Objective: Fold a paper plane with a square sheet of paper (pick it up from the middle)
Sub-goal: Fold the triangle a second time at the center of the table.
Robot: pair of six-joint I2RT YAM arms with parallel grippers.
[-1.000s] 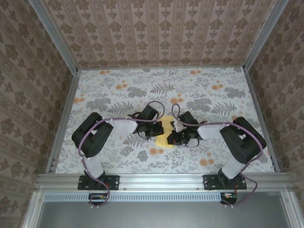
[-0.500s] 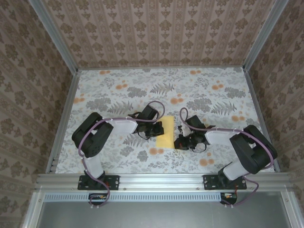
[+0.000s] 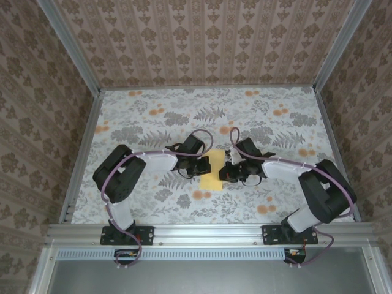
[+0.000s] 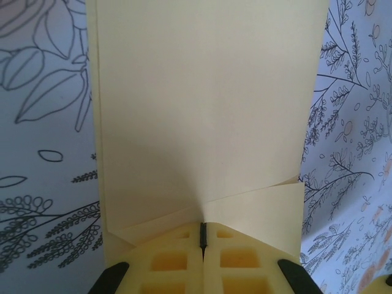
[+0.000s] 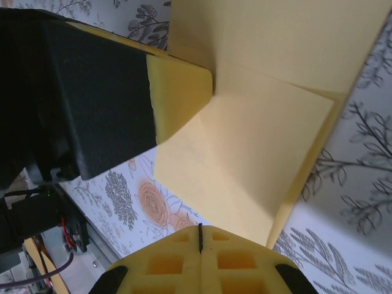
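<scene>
The left tool (image 4: 202,231) is clamped on the folded square sheet of paper (image 4: 208,104); the right tool (image 5: 199,231), pads together, is empty, raised just off its opposite edge.

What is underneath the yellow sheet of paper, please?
Around the square sheet of paper, the floral table cover shows on both sides, so it presumably continues beneath. Anything directly under the sheet is covered by the paper and cannot be seen.

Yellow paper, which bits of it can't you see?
Top view: the paper is small, its sides hidden under the left hand and right hand.
Left wrist view: its far end is cut off by the top edge.
Right wrist view: the left hand's finger covers part of it.
</scene>
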